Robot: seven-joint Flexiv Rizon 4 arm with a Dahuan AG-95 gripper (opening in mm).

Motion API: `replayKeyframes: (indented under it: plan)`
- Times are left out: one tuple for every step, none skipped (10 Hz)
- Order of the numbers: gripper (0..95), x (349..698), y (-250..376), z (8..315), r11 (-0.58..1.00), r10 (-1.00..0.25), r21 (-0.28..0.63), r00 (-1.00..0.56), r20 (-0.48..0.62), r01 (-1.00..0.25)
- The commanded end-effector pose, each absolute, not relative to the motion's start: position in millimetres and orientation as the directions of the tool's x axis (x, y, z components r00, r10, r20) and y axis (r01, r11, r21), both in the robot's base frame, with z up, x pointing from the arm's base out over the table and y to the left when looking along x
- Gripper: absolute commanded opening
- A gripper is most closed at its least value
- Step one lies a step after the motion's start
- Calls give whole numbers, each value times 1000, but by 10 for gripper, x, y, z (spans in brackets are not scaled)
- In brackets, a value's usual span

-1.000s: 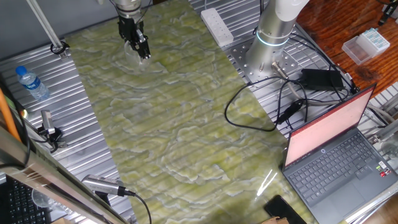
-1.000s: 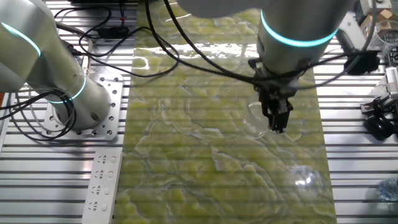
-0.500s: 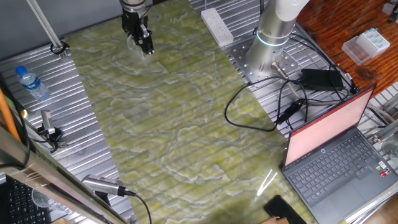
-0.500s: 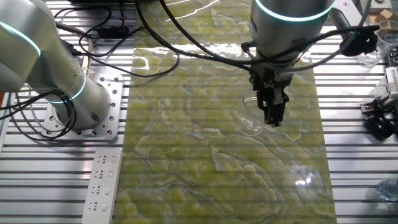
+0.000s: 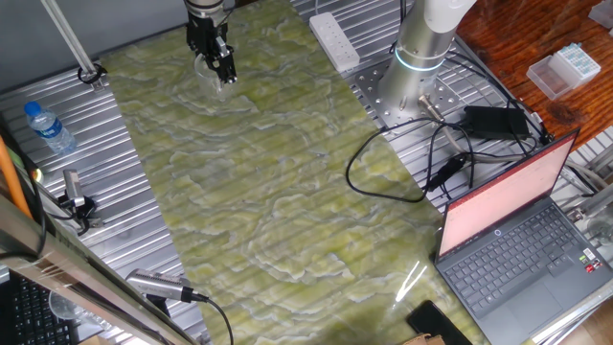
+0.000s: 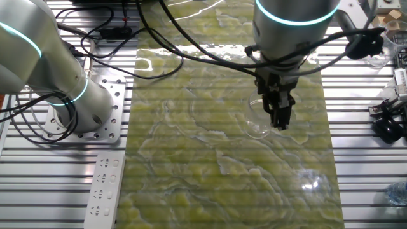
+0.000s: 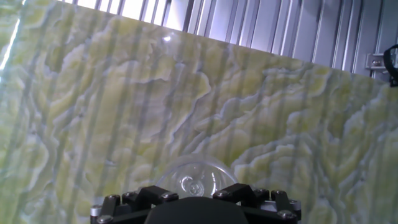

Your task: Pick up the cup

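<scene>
The cup (image 5: 205,69) is a small clear tumbler, faint against the green marbled mat (image 5: 287,192) at its far end. My gripper (image 5: 223,73) is shut on the cup's side and holds it a little above the mat. In the other fixed view the cup (image 6: 255,119) hangs to the left of the gripper (image 6: 282,121). In the hand view the cup's round base (image 7: 195,176) sits between the jaws of the gripper (image 7: 196,198) at the bottom edge.
A water bottle with a blue cap (image 5: 48,127) lies on the metal table at the left. A power strip (image 5: 333,38), the arm's base (image 5: 421,57), cables (image 5: 431,163) and an open laptop (image 5: 517,230) stand to the right. A second arm (image 6: 57,83) stands beside the mat.
The gripper has risen from the mat with the cup in it. In the last half second it has hardly moved.
</scene>
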State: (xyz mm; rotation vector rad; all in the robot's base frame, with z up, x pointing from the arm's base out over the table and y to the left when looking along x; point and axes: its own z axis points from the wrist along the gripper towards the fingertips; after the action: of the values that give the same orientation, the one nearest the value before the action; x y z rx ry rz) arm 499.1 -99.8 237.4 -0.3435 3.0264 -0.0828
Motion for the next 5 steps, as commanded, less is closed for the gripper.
replayKeyframes:
  plan:
    - [0,5004,-997,2370,975,-220,-51,-972,-86,-217]
    - [0,5004,-997,2370,975,-221,-49,-971,-85,-218]
    - [0,5004,-997,2370,975,-222,-47,-972,-83,-219]
    - [0,5004,-997,2370,975,-221,-46,-972,-75,-218]
    - [0,5006,-995,2472,976,-218,-44,-974,-64,-215]
